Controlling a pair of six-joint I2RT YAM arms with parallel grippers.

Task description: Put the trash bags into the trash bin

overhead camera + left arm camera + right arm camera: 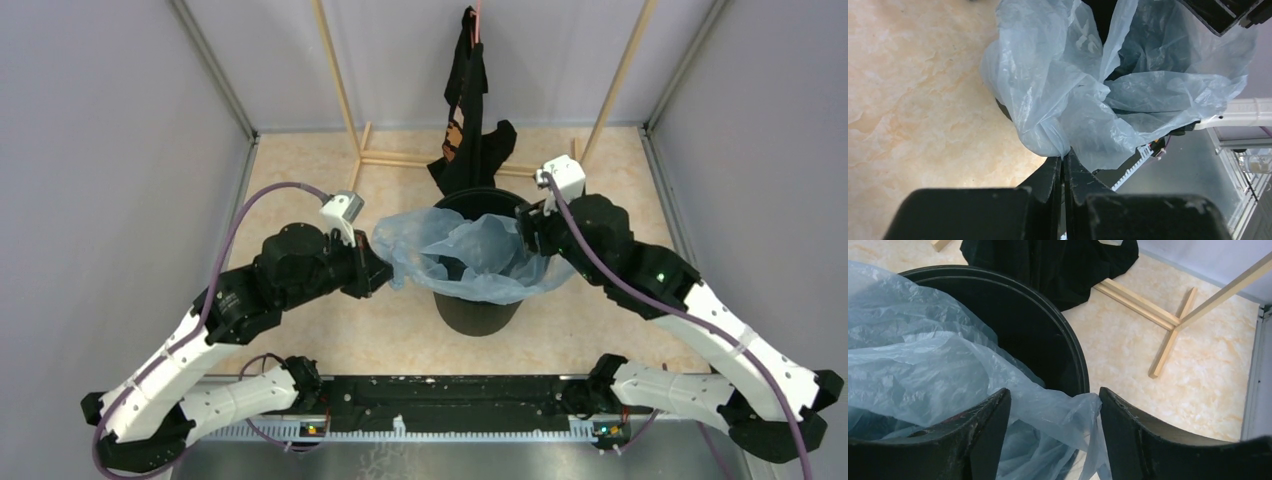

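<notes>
The light-blue trash bag [470, 255] is draped over and into the black trash bin [478, 312] at the table's middle. My left gripper [385, 270] is shut on the bag's left edge [1048, 135], pinching the plastic just outside the bin's left rim. My right gripper [527, 232] is open at the bin's right rim [1068, 335]. A fold of the bag [1058, 405] lies loose between its two fingers and hangs over the rim. The bin's inside is partly hidden by the bag.
A black garment with orange print [467, 110] hangs from a wooden frame [400, 158] behind the bin, its hem on the table. Grey walls close in left, right and back. A black rail [450, 395] runs along the near edge.
</notes>
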